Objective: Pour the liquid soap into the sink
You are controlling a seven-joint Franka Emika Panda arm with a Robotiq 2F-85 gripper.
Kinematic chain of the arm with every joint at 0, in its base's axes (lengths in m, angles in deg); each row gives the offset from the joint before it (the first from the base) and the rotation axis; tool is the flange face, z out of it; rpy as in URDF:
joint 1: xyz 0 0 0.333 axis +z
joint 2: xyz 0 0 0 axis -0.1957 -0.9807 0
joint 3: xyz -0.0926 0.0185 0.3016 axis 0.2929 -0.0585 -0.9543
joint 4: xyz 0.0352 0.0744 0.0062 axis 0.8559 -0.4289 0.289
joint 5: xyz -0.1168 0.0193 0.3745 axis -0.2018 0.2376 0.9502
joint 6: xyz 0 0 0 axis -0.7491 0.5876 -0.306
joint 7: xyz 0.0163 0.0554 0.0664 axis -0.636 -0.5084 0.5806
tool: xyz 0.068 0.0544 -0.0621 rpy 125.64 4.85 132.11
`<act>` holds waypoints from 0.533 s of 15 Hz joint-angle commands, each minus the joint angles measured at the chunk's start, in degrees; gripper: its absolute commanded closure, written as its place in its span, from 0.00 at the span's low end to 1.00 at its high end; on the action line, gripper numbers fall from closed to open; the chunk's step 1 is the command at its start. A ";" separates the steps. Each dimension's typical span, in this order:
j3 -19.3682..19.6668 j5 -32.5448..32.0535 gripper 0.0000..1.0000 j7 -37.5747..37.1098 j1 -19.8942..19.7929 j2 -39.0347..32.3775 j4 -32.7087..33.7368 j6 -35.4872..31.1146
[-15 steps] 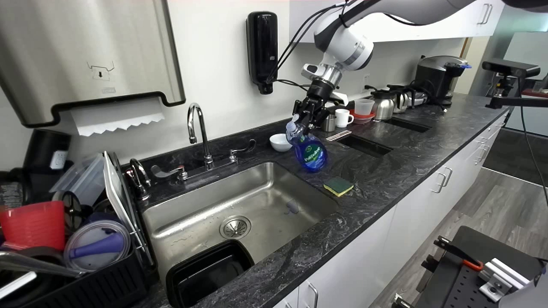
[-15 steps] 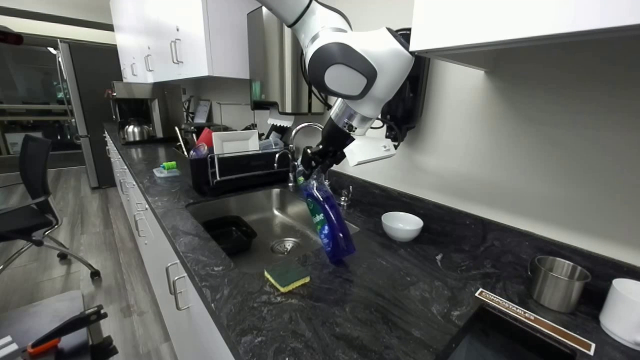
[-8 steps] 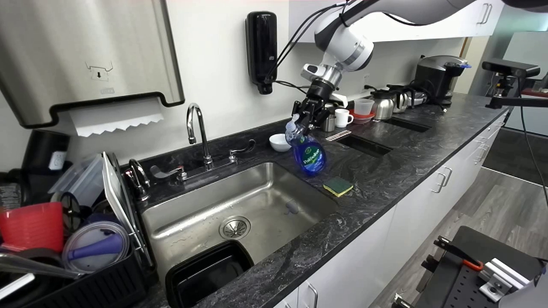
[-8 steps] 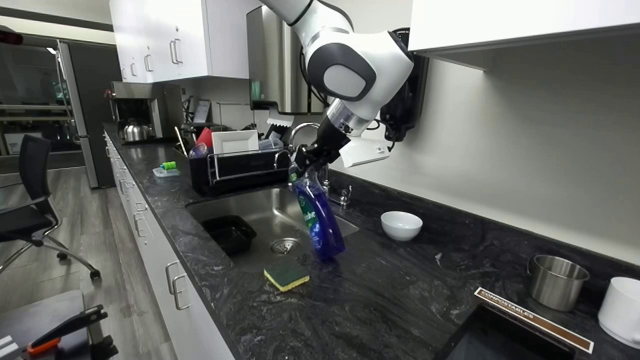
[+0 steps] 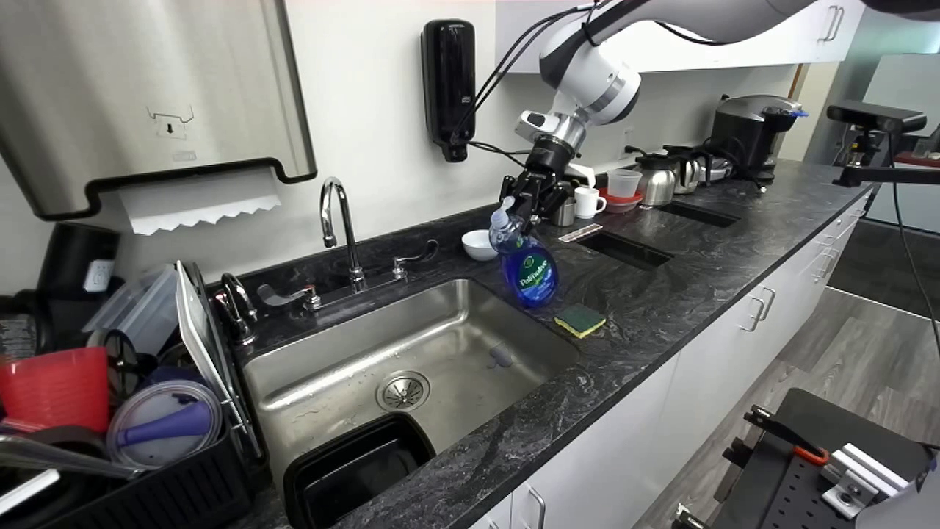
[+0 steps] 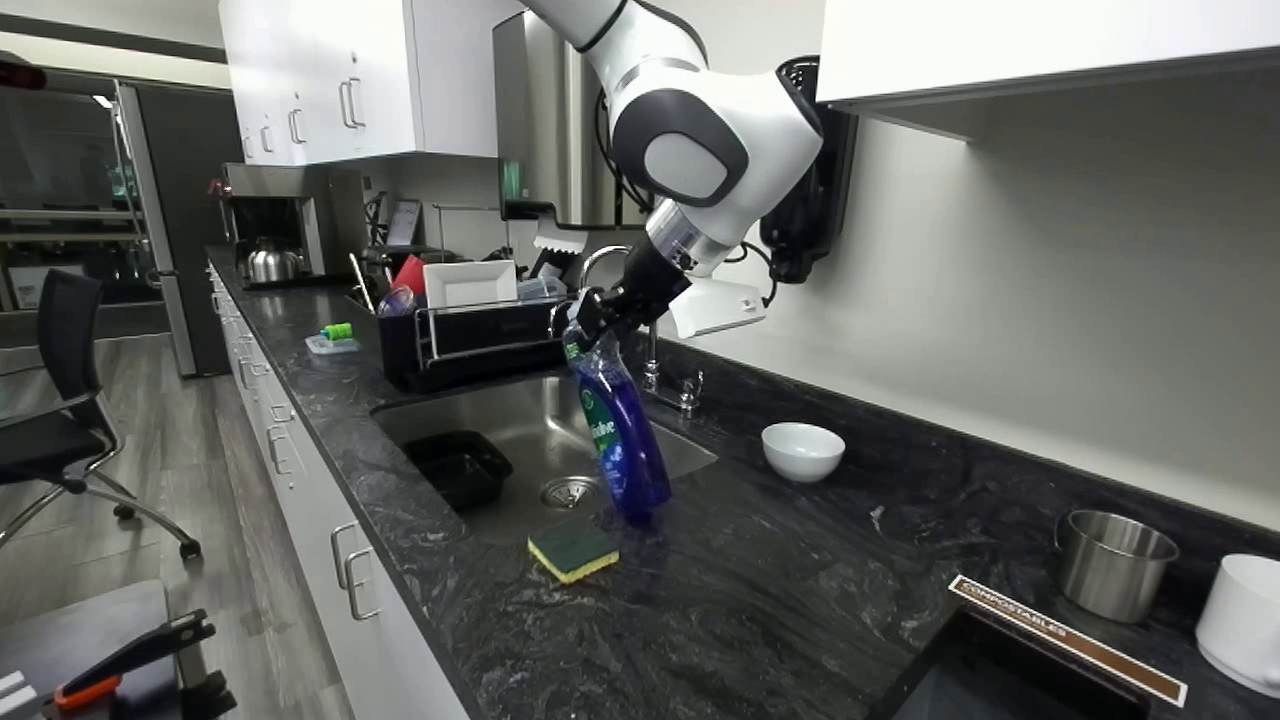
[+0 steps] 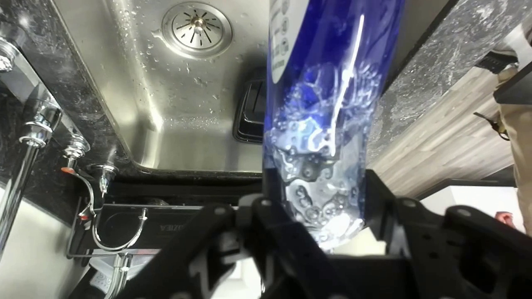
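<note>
The arm [image 5: 593, 82] reaches in from the upper right in an exterior view, bends at its big white joint, then slants down to the left toward the desk [image 5: 661, 294]. Its fingers [image 7: 379, 199] are pinching the soap bottle [image 5: 530, 275] near the top, one on each side of the clear plastic, as the wrist view shows plainly.

I count one bottle and one sink [image 5: 444, 312], with one black tub [image 5: 360, 474] in its near left corner and one round drain [image 5: 403, 391]. One sponge [image 5: 580, 321], green over yellow, lies on the desk just right of the sink. One white bowl [image 5: 480, 247] sits farther back, close to the wall [image 5: 374, 110]. There is one tall faucet [image 5: 353, 253] with two lever handles [image 5: 400, 269], one metal cup [image 6: 1115, 570], one white mug [image 5: 587, 203] and one black dispenser [image 5: 449, 84] on the wall. Two dark openings [image 5: 624, 250] are cut into the desk, one beyond the other.

The bottle is at the sink's right edge, between bowl and sponge in an exterior view. It is clear plastic with blue liquid [image 7: 332, 37] filling its lower part; bubbles gather around the liquid's top line. The green and blue label [image 5: 535, 269] reads Palmolive, and a pale cap [image 5: 500, 217] tops it. It tilts, cap toward the left and base down to the right, in both exterior views. Whether that base clears the desk or touches it, I can't quite tell from here.
</note>
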 commanded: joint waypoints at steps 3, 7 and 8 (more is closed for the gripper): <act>1.30 2.17 0.76 1.78 0.74 4.36 -5.23 1.08; 2.16 2.24 0.76 2.10 0.93 7.58 -9.43 0.60; 2.48 2.39 0.76 2.19 0.92 8.41 -10.39 0.52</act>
